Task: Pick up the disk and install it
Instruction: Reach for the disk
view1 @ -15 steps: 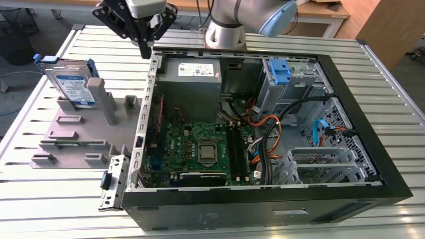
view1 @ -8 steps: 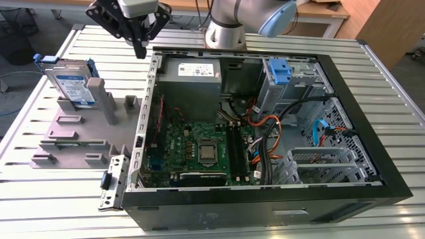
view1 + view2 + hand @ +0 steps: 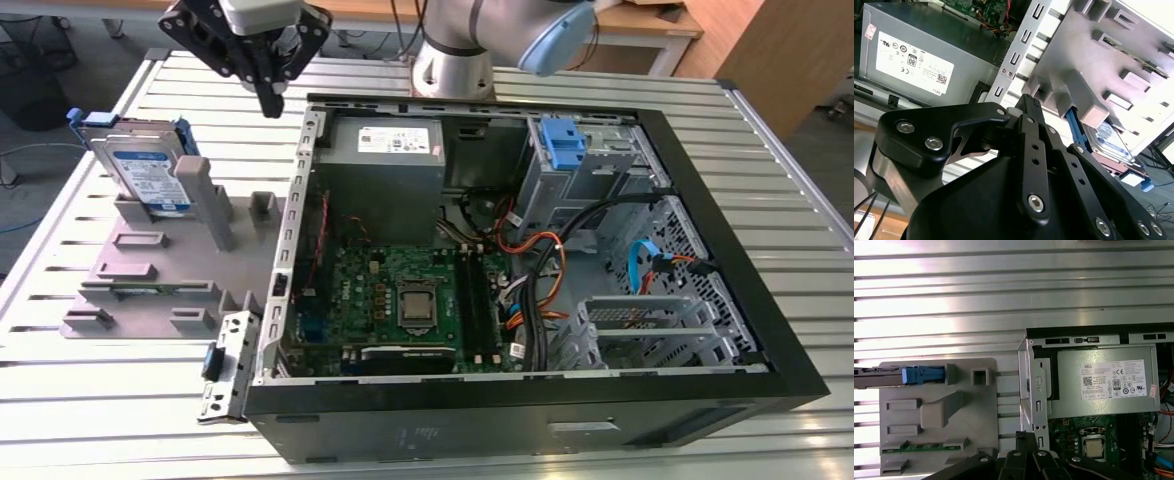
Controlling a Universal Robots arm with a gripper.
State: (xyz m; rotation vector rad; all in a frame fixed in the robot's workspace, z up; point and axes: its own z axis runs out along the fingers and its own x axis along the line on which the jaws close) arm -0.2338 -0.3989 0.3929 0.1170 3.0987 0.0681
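Observation:
The disk (image 3: 144, 168), a silver drive with a white-and-blue label in a blue bracket, stands on edge at the far end of a grey fixture plate (image 3: 160, 275), at the exterior view's left. In the first wrist view the disk (image 3: 884, 374) shows edge-on. In the second wrist view the disk (image 3: 1110, 137) shows behind a grey post. My gripper (image 3: 274, 100) hangs above the table between the disk and the open computer case (image 3: 534, 400), fingers pointing down and shut on nothing. Its black fingertips meet in both wrist views (image 3: 1030, 102) (image 3: 1025, 436).
The grey power supply (image 3: 387, 140) sits in the case's far corner, closest to my gripper. A blue latch piece with a metal cage (image 3: 567, 145) stands at the case's far right. Motherboard (image 3: 400, 300) and cables fill the case floor. Grey posts rise from the fixture.

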